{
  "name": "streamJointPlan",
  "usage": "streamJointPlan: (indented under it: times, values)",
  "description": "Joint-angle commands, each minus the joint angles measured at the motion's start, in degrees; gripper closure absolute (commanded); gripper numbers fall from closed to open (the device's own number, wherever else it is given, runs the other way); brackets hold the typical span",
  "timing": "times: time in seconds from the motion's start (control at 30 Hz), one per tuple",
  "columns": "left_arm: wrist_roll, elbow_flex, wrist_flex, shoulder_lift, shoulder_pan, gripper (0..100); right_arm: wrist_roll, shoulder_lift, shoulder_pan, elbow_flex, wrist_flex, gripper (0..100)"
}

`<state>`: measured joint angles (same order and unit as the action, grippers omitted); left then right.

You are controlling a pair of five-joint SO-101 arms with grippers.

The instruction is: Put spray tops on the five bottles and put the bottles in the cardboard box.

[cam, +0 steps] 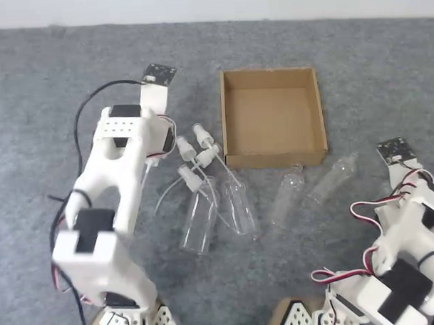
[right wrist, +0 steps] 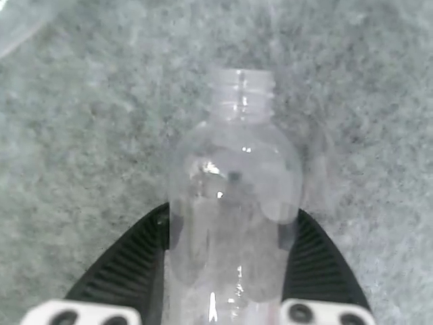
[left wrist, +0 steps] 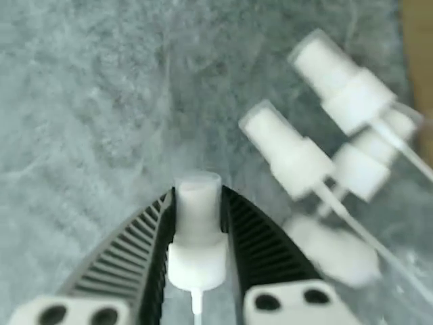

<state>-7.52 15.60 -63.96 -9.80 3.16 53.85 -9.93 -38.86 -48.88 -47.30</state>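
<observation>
- Holding one spray top (left wrist: 197, 233) in left gripper (left wrist: 196, 196), left of cardboard box (cam: 274, 159).
- Uncapped bottle (right wrist: 233, 169) lying between right gripper's open fingers.
- Nothing boxed yet; four loose bottles (cam: 290, 195) lie in front of it.

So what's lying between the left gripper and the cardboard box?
A cluster of white spray tops lies on the carpet between the left gripper, shut on another spray top, and the cardboard box; the high and left wrist views show it.

Five clear bottles (cam: 198, 224), five white spray tops (cam: 202, 132), one cardboard box (cam: 274, 159)
</observation>
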Motion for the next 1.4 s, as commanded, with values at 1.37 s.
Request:
streamJointPlan:
  times: [1.37]
  values:
    - [-0.7,38.2,3.4,53.9,2.5,99,-5.1,9.1,7.6,21.5,-15.5,79.4]
